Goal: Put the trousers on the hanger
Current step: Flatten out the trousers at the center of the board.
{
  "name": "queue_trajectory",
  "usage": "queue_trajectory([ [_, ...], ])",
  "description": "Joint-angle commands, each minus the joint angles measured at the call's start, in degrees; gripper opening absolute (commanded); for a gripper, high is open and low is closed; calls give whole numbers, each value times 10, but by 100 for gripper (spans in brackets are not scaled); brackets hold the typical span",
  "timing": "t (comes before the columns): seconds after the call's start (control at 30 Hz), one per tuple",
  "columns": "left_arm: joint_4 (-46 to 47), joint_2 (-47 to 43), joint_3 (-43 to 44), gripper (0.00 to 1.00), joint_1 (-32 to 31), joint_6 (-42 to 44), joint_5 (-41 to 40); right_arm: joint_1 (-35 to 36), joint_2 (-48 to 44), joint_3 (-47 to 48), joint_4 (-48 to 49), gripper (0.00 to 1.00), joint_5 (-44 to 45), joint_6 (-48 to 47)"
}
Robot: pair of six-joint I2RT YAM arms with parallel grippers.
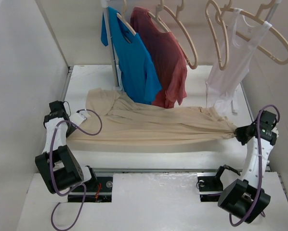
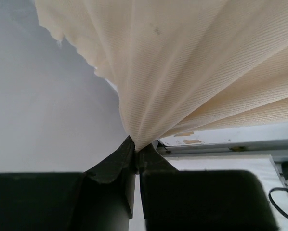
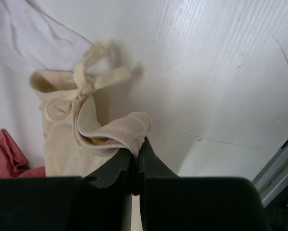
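Two claws, one garment: my left claw [image 1: 84, 117] is clamped on one end of the trousers [image 1: 149, 124] at the left side of the table [image 1: 192, 156]. Its jaws are pressed together on a gathered bunch of beige cloth. In the left wrist view the fabric fans out in pleats from my fingertips [image 2: 117, 161].

My right claw [image 1: 237, 133] holds the other end at the table's right side. Its jaws are all but closed over a folded, stitched hem. The right wrist view shows a drawstring [image 3: 93, 79], tied in a bow, lying on the white surface just beyond that hem.

Between my claws the trousers lie across the table in one long band. The band is broad toward the left and narrows to a point at my right claw.

Behind the trousers, three garments hang in a row, each on a hanger of its own: a blue shirt [image 1: 134, 67], a red shirt [image 1: 168, 62] and a white vest [image 1: 226, 79]. The lower edges of the blue and red shirts overlap the far edge of the trousers in the top view; I cannot tell whether they touch.

Two bare hangers hang between the red shirt and the vest. They are above and behind the trousers and well apart from them.
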Motion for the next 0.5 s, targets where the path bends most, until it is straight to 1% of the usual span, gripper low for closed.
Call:
queue_trajectory([
  [0.0, -102, -15, 33, 0, -9, 20, 50, -6, -9, 60, -18, 0, 75, -6],
  [0.03, -126, -15, 26, 15, -19, 29, 61, -6, -9, 73, -18, 0, 81, -6],
  [0.07, -169, -15, 9, 27, -20, 44, 67, -6, -9, 79, -18, 0, 81, -6],
  [0.17, -212, -15, -17, 60, -27, 61, 67, -6, -2, 106, -18, 0, 96, -11],
  [0.2, -212, -15, -17, 64, -27, 67, 67, -6, 8, 112, -18, 0, 105, -17],
  [0.23, -212, -22, -12, 65, -18, 67, 61, -6, 13, 119, -18, 0, 113, -17],
  [0.27, -212, -28, 0, 65, -18, 75, 71, -6, 13, 130, -18, 0, 113, -17],
  [0.3, -212, -28, 34, 69, -9, 75, 78, -6, 22, 135, -18, 0, 113, -22],
  [0.37, -184, -28, 73, 71, -9, 43, 103, -6, 29, 147, -11, 0, 113, -22],
  [0.4, -143, -22, 107, 71, -9, 28, 109, -6, 36, 147, 0, 0, 104, -27],
  [0.43, -120, -16, 121, 71, -9, 9, 117, -6, 45, 147, 14, 0, 96, -32],
  [0.47, -94, 7, 133, 69, -9, -33, 124, -6, 45, 147, 22, 0, 78, -32],
])
